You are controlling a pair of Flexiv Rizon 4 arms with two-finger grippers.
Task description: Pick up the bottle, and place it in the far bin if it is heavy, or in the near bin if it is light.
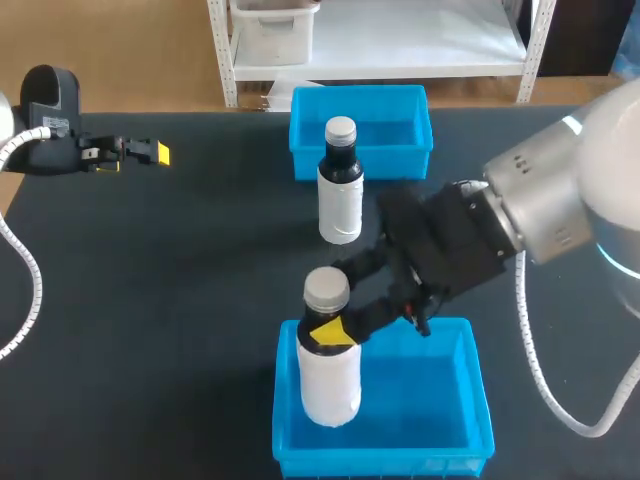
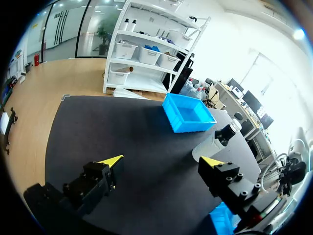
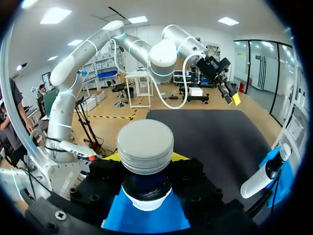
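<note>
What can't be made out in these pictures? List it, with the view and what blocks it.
Head view: whether the held bottle rests on the floor of the near bin; its own body hides the base.
Head view: the far finger of the right gripper, behind the bottle's neck.
Right wrist view: the held bottle's body, under its cap and the gripper.
Left wrist view: most of the near bin, behind a finger of the left gripper.
</note>
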